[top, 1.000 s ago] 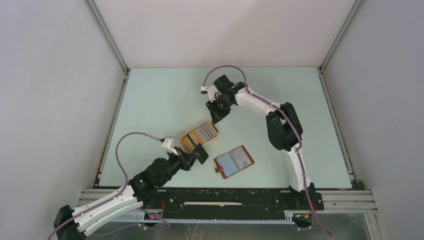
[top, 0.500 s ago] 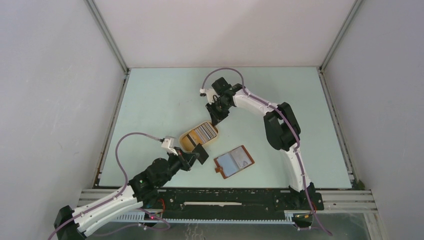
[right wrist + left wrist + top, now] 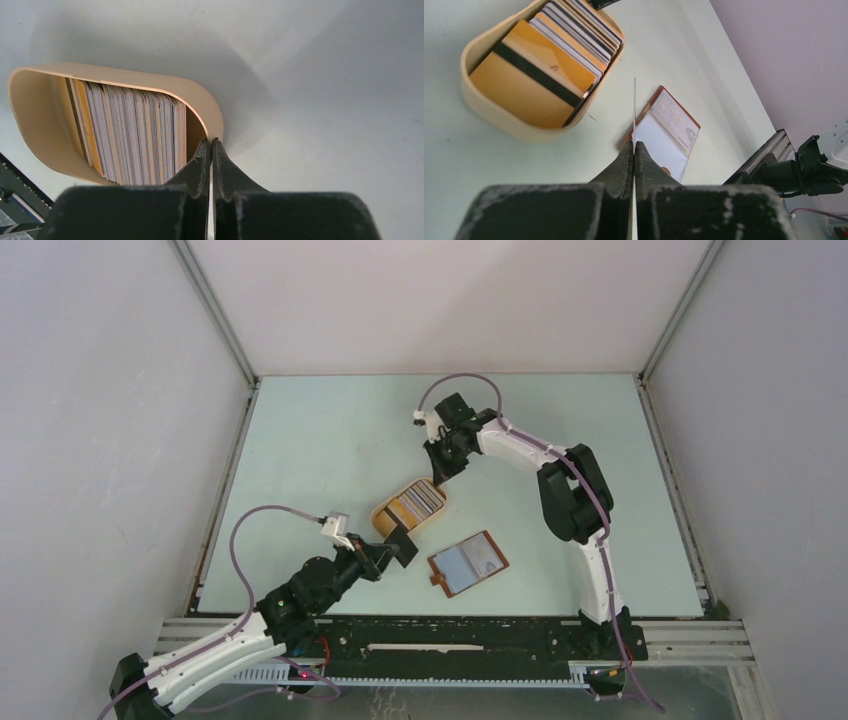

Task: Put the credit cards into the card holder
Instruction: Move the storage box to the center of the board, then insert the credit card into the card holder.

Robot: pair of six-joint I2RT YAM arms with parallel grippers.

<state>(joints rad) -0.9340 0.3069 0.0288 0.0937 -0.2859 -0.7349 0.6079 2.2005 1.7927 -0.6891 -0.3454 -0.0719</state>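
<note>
The credit cards stand edge-on as a striped row in a tan oval tray at mid-table. They also show in the left wrist view and the right wrist view. My right gripper is shut on the tray's far rim. My left gripper is shut on one dark card, seen edge-on as a thin line, held above the table between the tray and the card holder. The card holder lies open on the table, reddish-brown with pale pockets.
The tray's wall lies just beyond my left gripper. An aluminium rail runs along the near edge. Grey enclosure walls close in the left, right and back.
The tray has shifted right and turned a little, with my right gripper on its rim moving the same way. My left gripper with the card has barely moved.
</note>
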